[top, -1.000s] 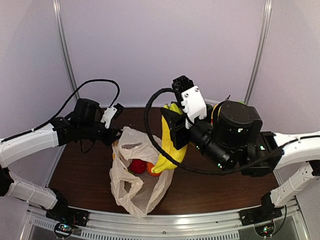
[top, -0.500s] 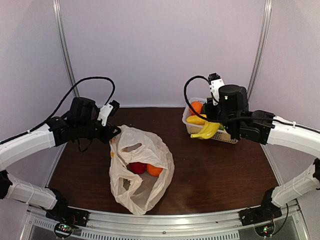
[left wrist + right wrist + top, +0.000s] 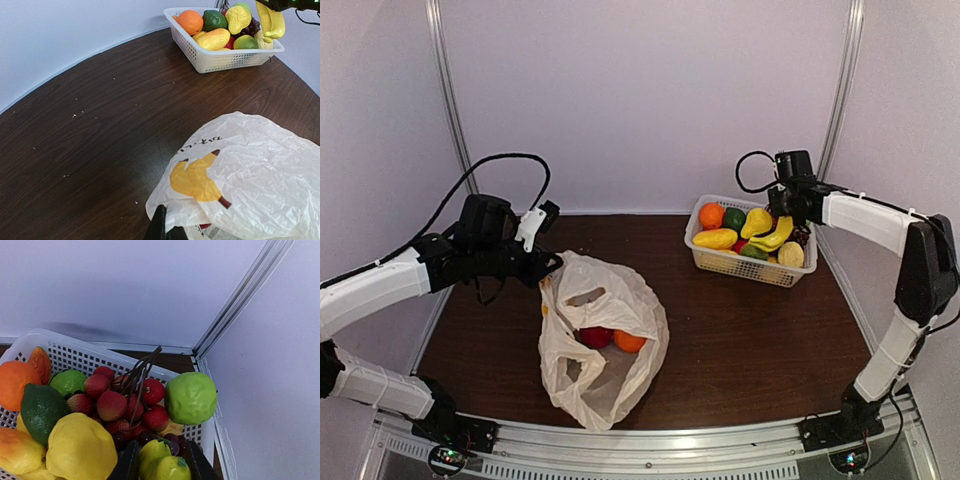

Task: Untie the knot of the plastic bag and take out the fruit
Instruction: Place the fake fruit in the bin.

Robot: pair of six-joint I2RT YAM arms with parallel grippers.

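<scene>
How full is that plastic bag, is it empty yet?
Not empty: a red fruit and an orange fruit lie inside the plastic bag, seen from above.

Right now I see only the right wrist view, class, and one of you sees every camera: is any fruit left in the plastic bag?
Observer: Yes. In the top view the plastic bag holds a round red fruit and an orange.
Operator: Is the bag held?
Observer: The left claw is shut on its edge.
Operator: Is it tied?
Observer: No. Its mouth lies open, with the handles loose.
</scene>
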